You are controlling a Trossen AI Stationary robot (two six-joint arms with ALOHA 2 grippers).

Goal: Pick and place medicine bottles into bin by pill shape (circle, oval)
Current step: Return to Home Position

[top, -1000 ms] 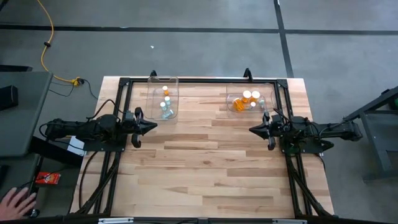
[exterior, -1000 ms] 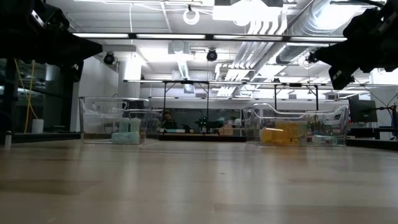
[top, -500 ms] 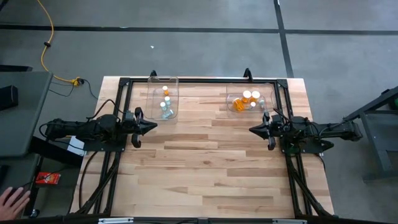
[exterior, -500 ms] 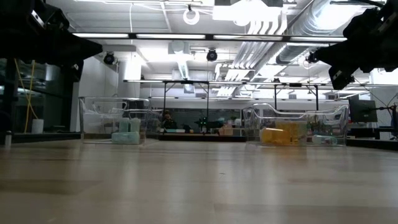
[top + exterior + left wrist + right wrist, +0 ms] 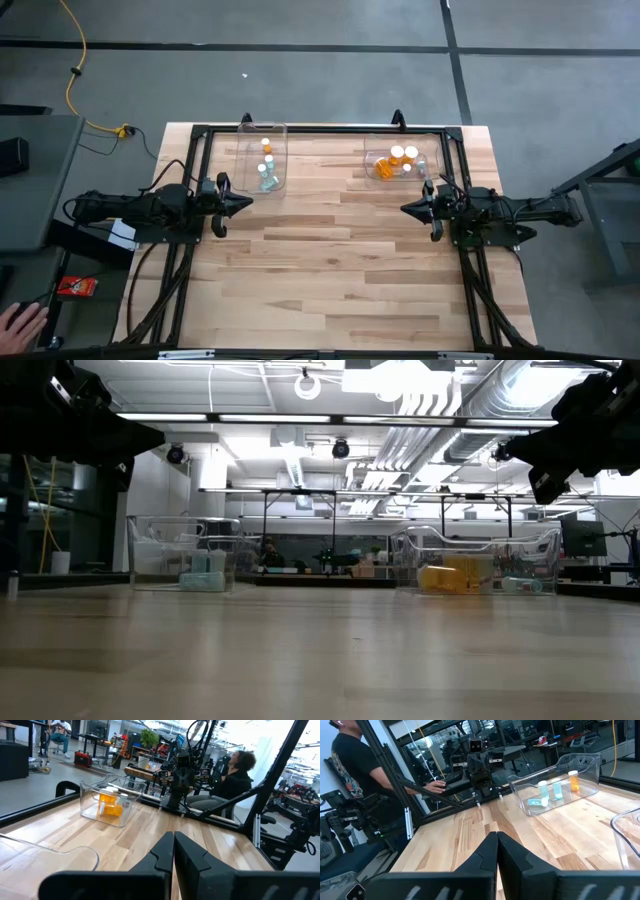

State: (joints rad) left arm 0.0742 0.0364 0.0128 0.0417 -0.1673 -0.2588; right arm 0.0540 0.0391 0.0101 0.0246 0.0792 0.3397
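The medicine bottles lie in two clear bins at the table's far side. The left bin (image 5: 263, 156) holds several small bottles, pale and amber, with white caps (image 5: 555, 789). The right bin (image 5: 396, 163) holds several amber bottles (image 5: 110, 806). My left gripper (image 5: 247, 203) is shut and empty above the table's left side, pointing right. My right gripper (image 5: 405, 209) is shut and empty above the table's right side, pointing left. In the wrist views the left gripper's fingers (image 5: 173, 851) and the right gripper's fingers (image 5: 496, 851) meet with no gap.
A black metal frame (image 5: 320, 130) runs around the table's far edge and sides. The wooden tabletop (image 5: 320, 260) lies bare between the two arms. A person's hand (image 5: 18, 322) shows off the table at the near left. People sit beyond the table in the wrist views.
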